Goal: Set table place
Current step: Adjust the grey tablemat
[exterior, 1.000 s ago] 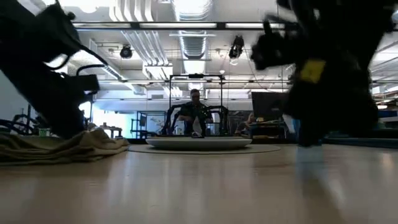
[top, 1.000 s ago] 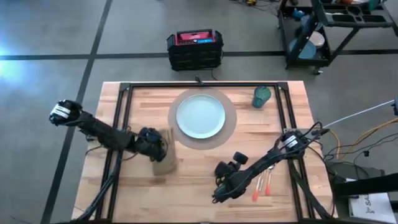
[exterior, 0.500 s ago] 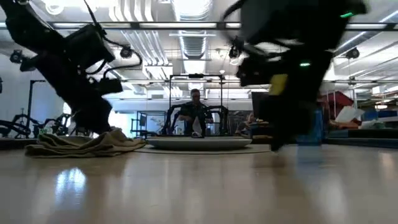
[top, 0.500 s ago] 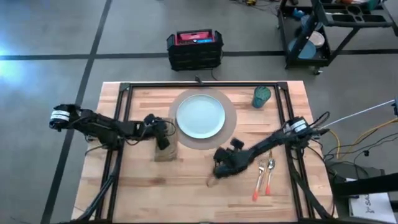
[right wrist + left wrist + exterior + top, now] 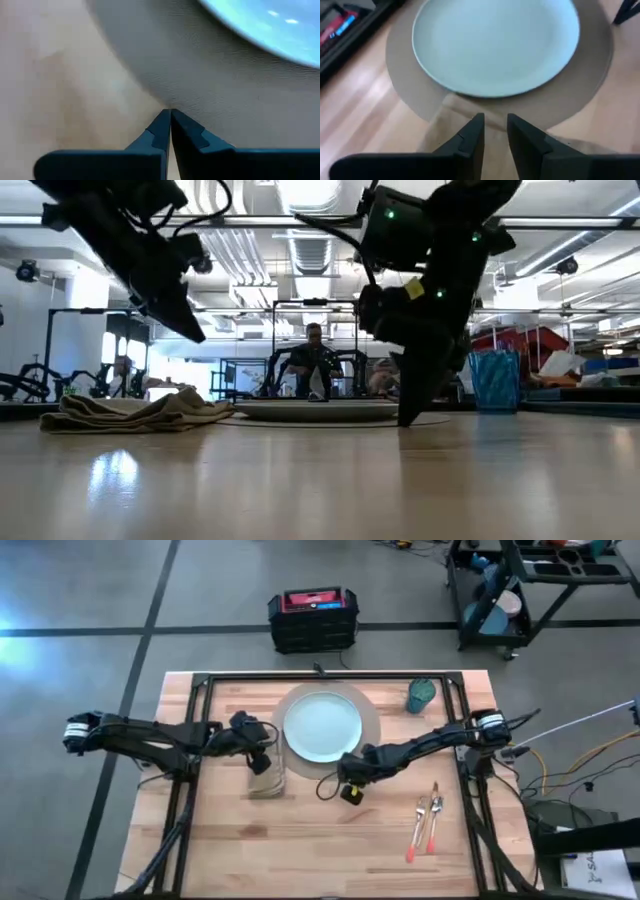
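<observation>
The pale blue plate lies on the round tan mat at the table's far middle. The tan napkin lies crumpled on the wood left of the mat. My left gripper hangs above it, a little open and holding nothing. My right gripper is shut, with its tips at the mat's near rim. The teal cup stands at the far right. The fork and knife lie near the right front. My right gripper's shut fingertips come down slanting from the table's right onto the mat's near rim. The tips sit right where mat meets wood. I cannot tell whether they press on the mat or only reach it. The mat lies flat.
A black metal frame runs over the table's far edge and down both sides. A black crate and a black cart stand on the floor beyond the table. A person sits far behind. Bare wood lies along the near edge.
My left gripper has slid the napkin a little toward the far edge, then risen clear, leaving it on the wood. My right gripper has gone from beside the fork and knife toward the far left, down to the mat's near rim.
</observation>
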